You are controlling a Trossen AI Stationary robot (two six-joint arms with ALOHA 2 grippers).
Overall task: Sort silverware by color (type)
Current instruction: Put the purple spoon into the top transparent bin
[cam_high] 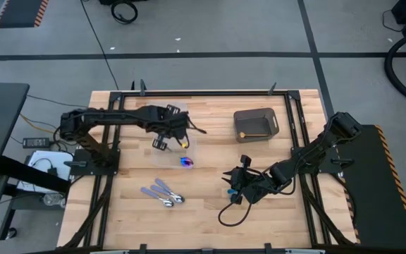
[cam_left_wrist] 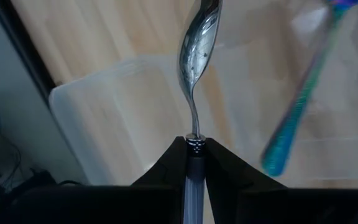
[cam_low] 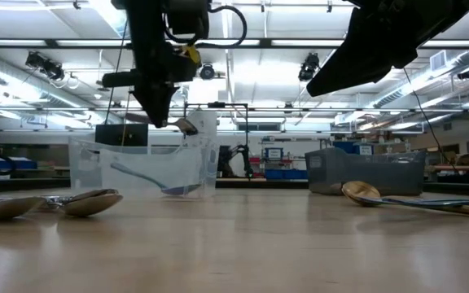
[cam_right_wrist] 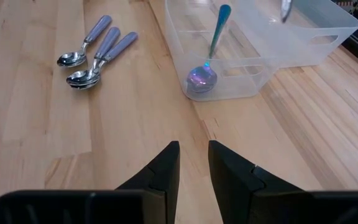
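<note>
Left tool [cam_left_wrist: 194, 146] clamped on lavender-handled spoon [cam_left_wrist: 197, 50], held above clear tub [cam_right_wrist: 253, 56]. Teal-handled spoon [cam_right_wrist: 207, 59] lies inside tub, iridescent head down. Three lavender-handled spoons [cam_right_wrist: 92, 56] clustered on counter [cam_right_wrist: 135, 124] beside tub. Right tool [cam_right_wrist: 194, 165] low over counter, fingers slightly parted, empty.

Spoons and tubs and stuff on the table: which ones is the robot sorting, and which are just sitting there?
Being sorted:
- spoon held by the left gripper
- teal spoon
- three lavender spoons

Just sitting there:
- clear tubs
- grey bin
- right gripper, waiting, holding nothing
</note>
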